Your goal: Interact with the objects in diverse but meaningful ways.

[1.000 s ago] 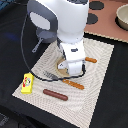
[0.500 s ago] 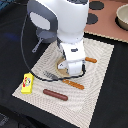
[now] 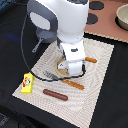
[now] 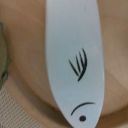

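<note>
Fish [image 4: 74,65] lies flat on plate [image 4: 27,75].

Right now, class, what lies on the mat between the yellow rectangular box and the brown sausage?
Nothing: in the exterior view, bare woven mat separates the yellow rectangular box from the brown sausage.

The exterior view looks down steeply on the worktop [image 3: 15,30] from a distance. The wrist view faces straight down, very close above the white fish [image 4: 75,60] on the plate [image 4: 25,75]; both views share that plate [image 3: 61,66].
</note>
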